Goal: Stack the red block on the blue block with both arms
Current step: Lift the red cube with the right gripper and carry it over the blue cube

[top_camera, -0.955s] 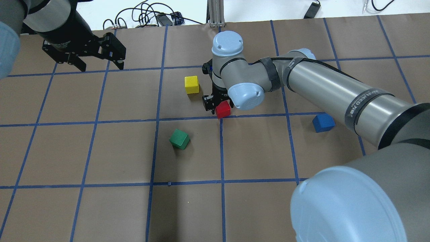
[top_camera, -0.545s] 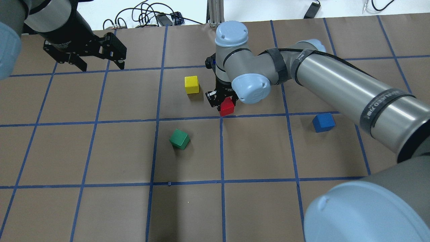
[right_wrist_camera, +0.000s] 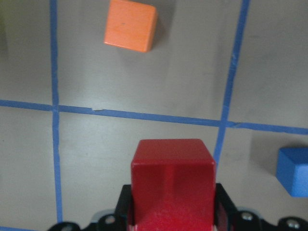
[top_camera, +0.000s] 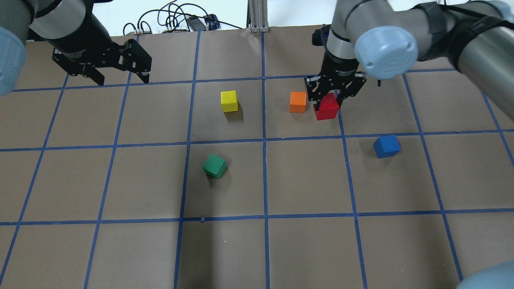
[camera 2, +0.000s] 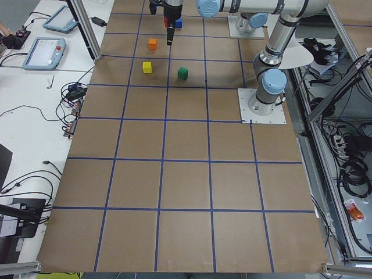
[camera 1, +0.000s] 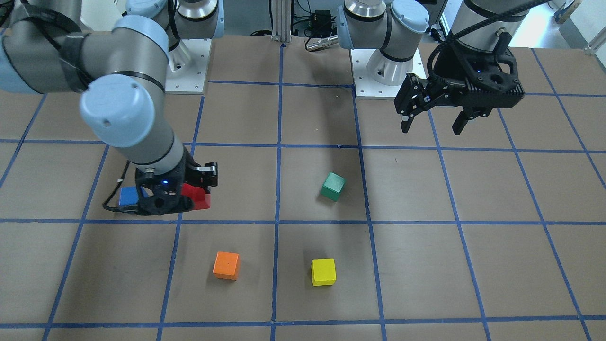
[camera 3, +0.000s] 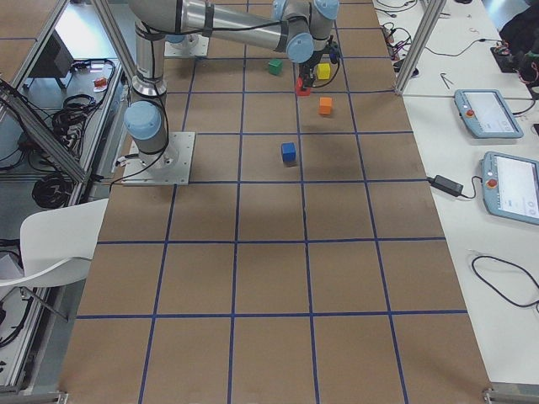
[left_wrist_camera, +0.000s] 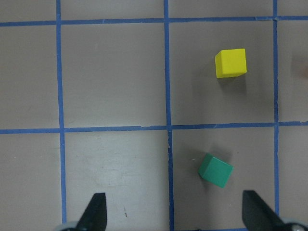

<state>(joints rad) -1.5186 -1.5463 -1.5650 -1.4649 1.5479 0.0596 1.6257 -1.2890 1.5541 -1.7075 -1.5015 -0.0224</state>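
Right gripper is clamped on the red block, one finger on each side face. In the wrist view the block sits square between the fingers and looks raised off the paper. Blue block sits alone on the brown-paper table, nearer the robot and to its right of the held block, well apart from it. Orange cube is just beside the red block on the robot's left, not touching. Yellow cube is further left. Green cube sits skewed to the blue tape grid. Both are well apart from the blue block. In the front-facing view the right gripper body hides part of the blue block. Left gripper hangs over the far-left cells, jaws spread wide, holding nothing. White print on both gripper bodies is too small to read.
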